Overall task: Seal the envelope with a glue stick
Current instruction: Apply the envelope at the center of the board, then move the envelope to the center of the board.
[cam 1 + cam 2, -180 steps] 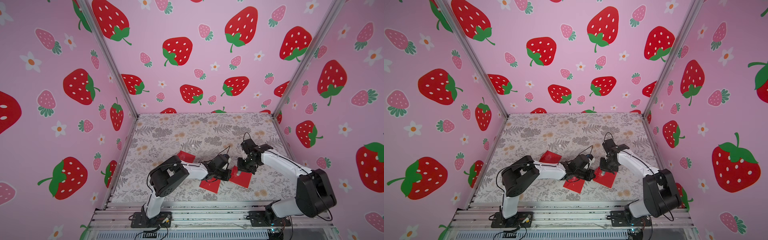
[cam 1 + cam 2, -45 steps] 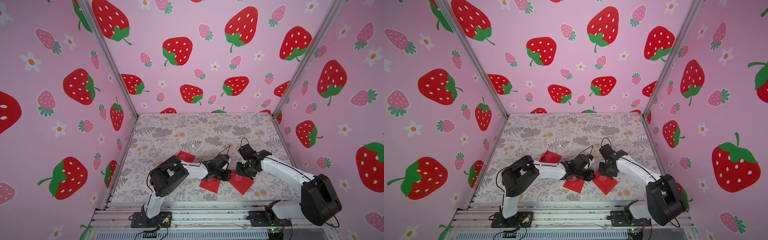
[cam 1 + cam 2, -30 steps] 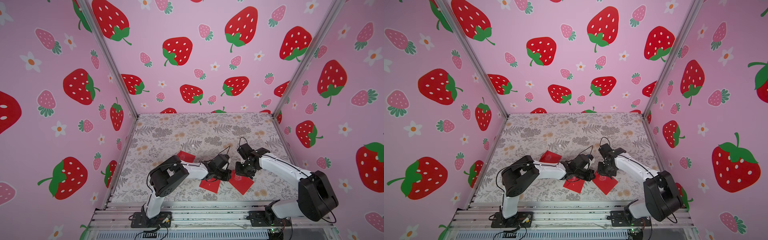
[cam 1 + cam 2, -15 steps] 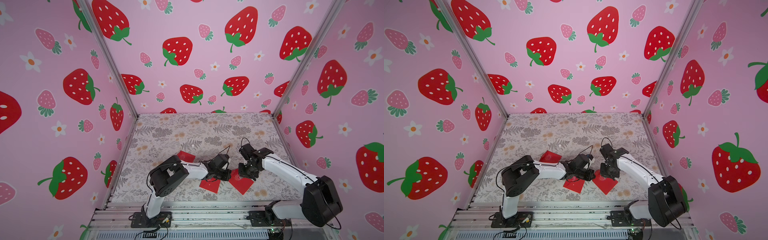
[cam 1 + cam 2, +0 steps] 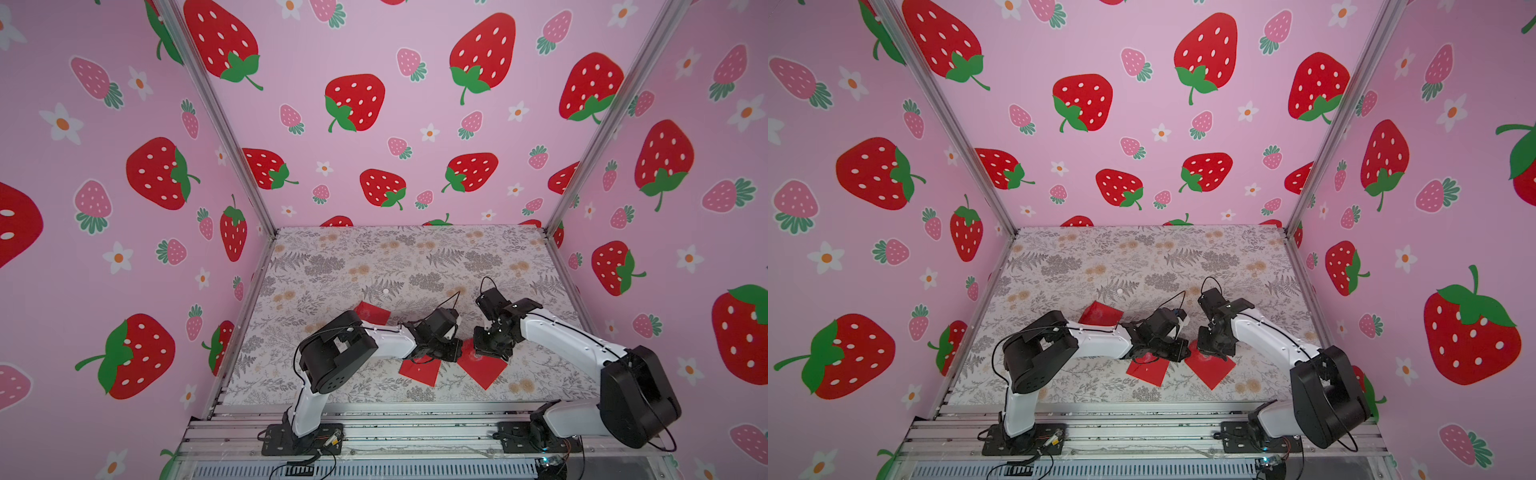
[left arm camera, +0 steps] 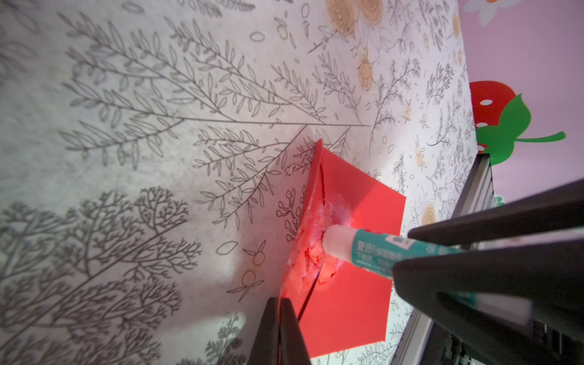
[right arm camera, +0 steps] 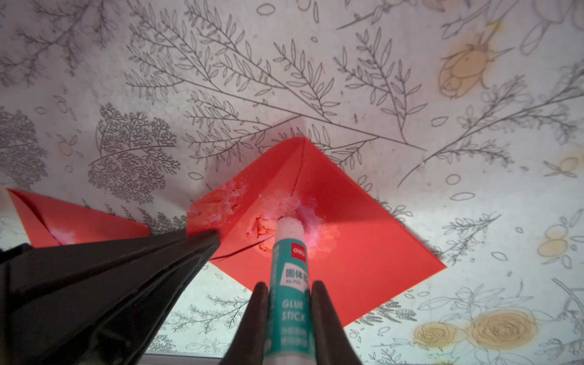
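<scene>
- Right jaws clamp the glue stick (image 7: 289, 268), its tip pressed on the glue-smeared red envelope (image 7: 363, 252) on the desk (image 5: 374, 257).
- Left jaws, closed, pinch that envelope's edge, beside the stick.
- A second envelope (image 7: 79, 221) lies near.

The envelope (image 5: 484, 372) lies on the table (image 5: 374, 257) with its left side bent up. The glue stick (image 7: 289, 252) leans over the envelope, and its tip touches the middle. The left gripper (image 7: 215, 237) holds the envelope's left edge. A second envelope (image 5: 420, 373) lies just left of the envelope. A third envelope (image 5: 372, 312) lies farther left and behind.
</scene>
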